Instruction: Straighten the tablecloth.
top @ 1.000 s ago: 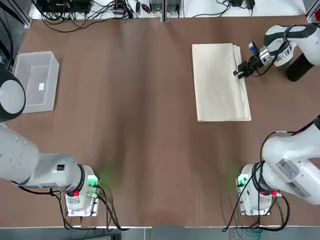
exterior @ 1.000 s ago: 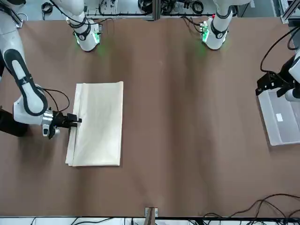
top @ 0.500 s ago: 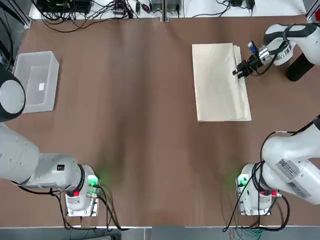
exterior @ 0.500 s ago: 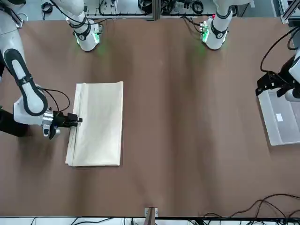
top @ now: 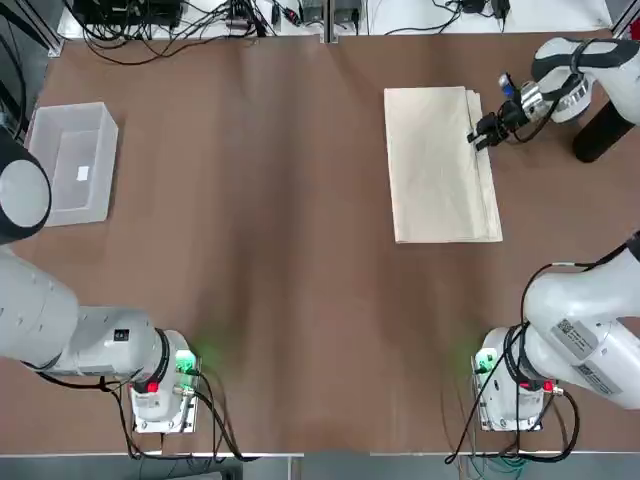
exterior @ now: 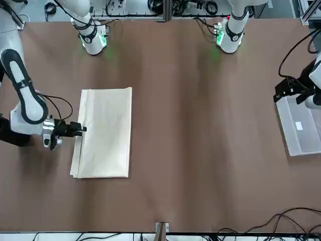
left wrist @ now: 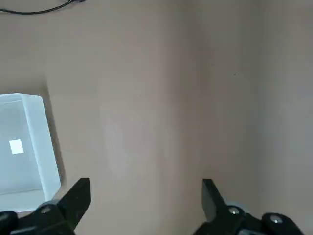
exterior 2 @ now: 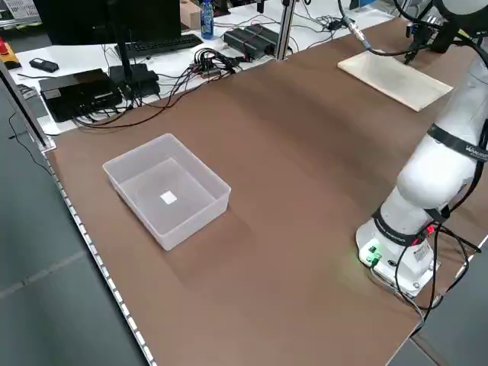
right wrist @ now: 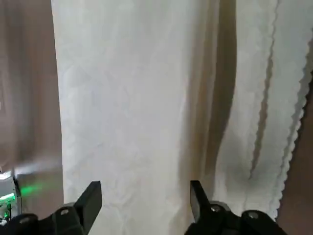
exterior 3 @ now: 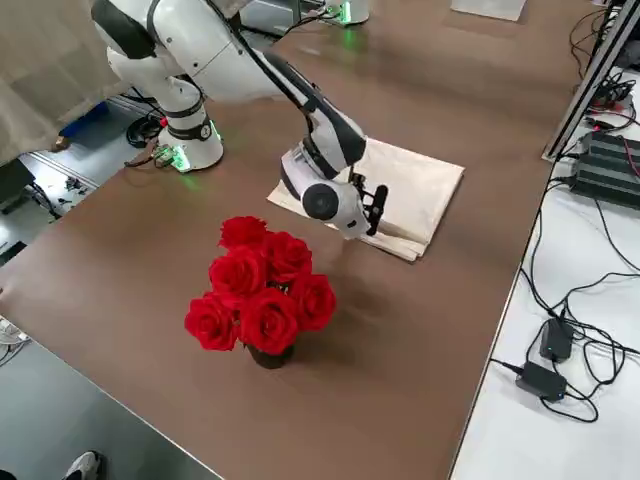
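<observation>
Left gripper (left wrist: 145, 196): jaws apart, holding nothing, unmoved.
Cloth (top: 440, 165): folded flat, upper right of top view, unchanged.
Right gripper (top: 480, 135): jaws apart over cloth's right edge, has shifted toward the top edge.

Brown table (top: 280, 250) (tablecloth (top: 440, 165), box (top: 72, 162), roses (exterior 3: 262, 290))

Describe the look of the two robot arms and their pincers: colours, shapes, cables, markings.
Both arms have rounded white shells with black joints. Each base carries green and red lights and trailing black cables. The right arm's upper shell bears a small label. The right pincer and left pincer both have black, wedge-shaped fingers; a thin black cable loops beside the right wrist.
</observation>
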Robot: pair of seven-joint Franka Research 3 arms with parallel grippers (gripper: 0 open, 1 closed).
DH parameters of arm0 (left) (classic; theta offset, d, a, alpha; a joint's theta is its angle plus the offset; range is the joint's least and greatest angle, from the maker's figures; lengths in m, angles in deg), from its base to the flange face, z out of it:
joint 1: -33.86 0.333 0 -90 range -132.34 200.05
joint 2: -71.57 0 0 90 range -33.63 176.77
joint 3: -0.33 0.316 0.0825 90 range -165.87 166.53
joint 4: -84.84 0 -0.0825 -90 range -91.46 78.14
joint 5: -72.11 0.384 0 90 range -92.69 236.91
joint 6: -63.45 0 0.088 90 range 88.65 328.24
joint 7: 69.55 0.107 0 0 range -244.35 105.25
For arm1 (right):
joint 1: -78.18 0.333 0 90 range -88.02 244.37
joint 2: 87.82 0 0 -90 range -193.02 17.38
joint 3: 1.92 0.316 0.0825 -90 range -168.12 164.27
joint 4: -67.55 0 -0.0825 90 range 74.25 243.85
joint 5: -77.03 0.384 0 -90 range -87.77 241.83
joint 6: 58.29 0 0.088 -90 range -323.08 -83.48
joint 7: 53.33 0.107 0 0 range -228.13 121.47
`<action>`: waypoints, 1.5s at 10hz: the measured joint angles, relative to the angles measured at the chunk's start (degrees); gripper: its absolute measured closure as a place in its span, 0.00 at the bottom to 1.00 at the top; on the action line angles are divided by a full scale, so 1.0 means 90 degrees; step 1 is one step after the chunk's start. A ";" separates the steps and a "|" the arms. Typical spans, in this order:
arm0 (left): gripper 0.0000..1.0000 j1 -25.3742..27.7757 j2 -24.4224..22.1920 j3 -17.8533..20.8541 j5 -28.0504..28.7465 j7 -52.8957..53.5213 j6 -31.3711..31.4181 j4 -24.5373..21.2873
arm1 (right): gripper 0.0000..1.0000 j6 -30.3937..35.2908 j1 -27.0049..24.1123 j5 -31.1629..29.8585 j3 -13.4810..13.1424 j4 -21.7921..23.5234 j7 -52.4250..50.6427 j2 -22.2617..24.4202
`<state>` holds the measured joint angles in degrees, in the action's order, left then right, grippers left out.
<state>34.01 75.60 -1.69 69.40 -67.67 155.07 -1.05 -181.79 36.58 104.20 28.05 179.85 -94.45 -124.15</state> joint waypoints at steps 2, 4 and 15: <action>0.00 0.0000 0.0000 0.0000 0.0000 0.0000 0.0000 0.0000 | 0.19 0.0024 -0.0002 0.0000 -0.0011 0.0002 0.0007 -0.0002; 0.00 0.0000 0.0000 0.0000 0.0000 0.0000 0.0000 0.0000 | 0.19 -0.0074 -0.0001 0.0000 -0.0019 0.0007 0.0017 -0.0010; 0.00 0.0000 0.0000 0.0000 0.0000 0.0000 0.0000 0.0000 | 0.24 -0.0524 0.0095 0.0107 -0.0033 0.0096 0.0129 -0.0117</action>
<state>34.01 75.60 -1.69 69.40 -67.67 155.07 -1.05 -186.51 37.43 105.17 27.75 180.71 -93.30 -125.20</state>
